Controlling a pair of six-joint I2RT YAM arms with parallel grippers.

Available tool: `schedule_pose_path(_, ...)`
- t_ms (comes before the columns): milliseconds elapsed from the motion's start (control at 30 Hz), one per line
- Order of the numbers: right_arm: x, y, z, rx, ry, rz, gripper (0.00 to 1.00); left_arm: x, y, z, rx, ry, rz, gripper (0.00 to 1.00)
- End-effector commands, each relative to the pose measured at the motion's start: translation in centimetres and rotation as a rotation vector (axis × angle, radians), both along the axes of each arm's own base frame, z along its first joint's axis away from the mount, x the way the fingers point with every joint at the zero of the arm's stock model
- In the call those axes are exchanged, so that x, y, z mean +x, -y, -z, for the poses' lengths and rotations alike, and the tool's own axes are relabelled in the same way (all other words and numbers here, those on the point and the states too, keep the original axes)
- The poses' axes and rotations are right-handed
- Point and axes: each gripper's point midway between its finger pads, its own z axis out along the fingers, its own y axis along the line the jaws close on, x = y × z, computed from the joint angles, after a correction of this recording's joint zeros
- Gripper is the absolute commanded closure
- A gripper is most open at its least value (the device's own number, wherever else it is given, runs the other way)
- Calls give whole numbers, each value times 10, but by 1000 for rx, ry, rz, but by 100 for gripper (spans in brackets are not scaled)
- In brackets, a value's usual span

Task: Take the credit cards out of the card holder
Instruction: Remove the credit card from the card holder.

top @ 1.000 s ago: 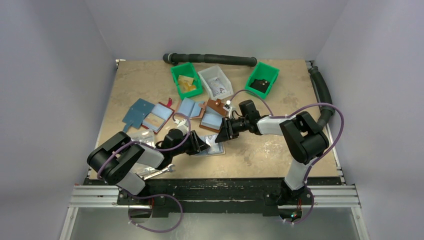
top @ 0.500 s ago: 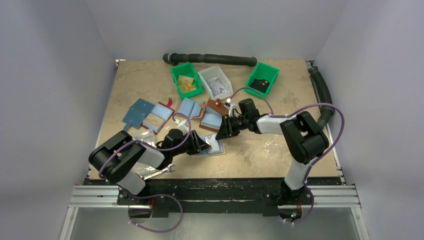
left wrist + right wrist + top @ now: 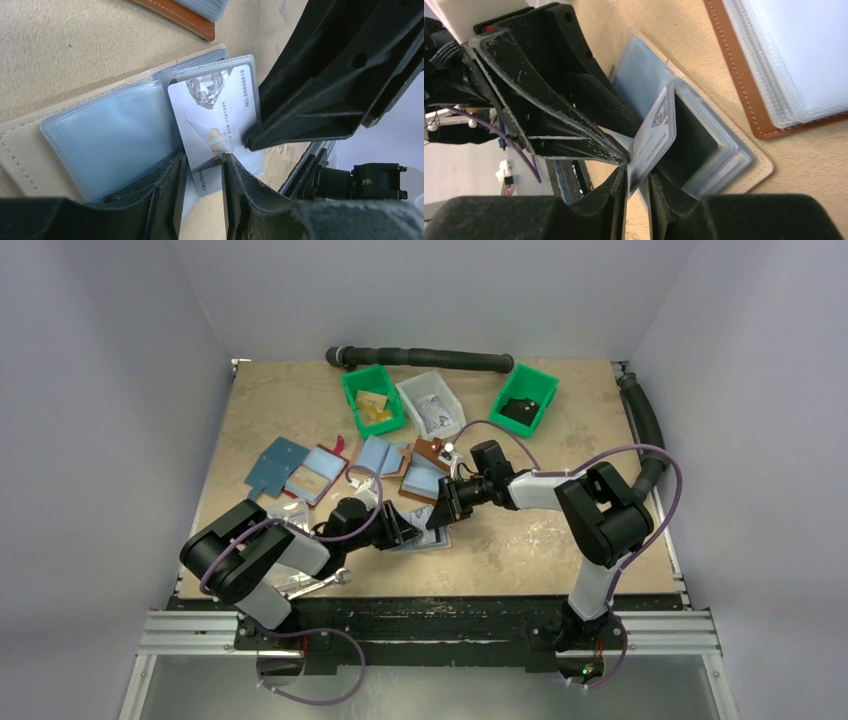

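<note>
1 high rear overview, 2 close opposed wrist views, both on the card holder (image 3: 90,135)

The card (image 3: 215,110) is pale silvery blue, printed with a faceted diamond picture, gold "VIP" letters and small dark text. The card holder (image 3: 20,150) has a cream stitched cover and hazy light-blue sleeves. The wallet (image 3: 736,70) is tan-brown with white stitching and pale blue pockets. The left gripper (image 3: 202,165) and right gripper (image 3: 638,180) are matte black. The table (image 3: 290,400) is speckled sandy beige.
</note>
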Motion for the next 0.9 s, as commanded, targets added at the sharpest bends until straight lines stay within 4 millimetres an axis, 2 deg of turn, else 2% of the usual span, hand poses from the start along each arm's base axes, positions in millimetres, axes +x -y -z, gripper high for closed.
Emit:
schedule_pose_path(0,-4,-12,-16,65,9,-62,73,2,7,-7,-26,20,15,65)
schedule_pose_path(33,-3,-12,-15,58,9,-55,75,1,7,-8,-27,22,17,65)
schedule_pose_path(167,2,-12,-15,49,17,-45,99,-2,5,-18,-73,36,6,63)
schedule_pose_path(367,-5,-16,-27,108,-3,-85,100,-7,-3,-33,-183,41,-15,55)
schedule_pose_path(633,-21,-21,-54,239,-59,-165,100,-14,-3,-55,-357,70,-5,53)
schedule_pose_path(733,-23,-21,-55,245,-66,-170,100,-17,-2,-70,-436,106,8,59)
schedule_pose_path(767,-23,-21,-54,243,-67,-169,100,-18,-2,-76,-467,118,13,65)
schedule_pose_path(867,-22,-21,-52,235,-71,-160,100,-18,2,-73,-480,98,35,74)
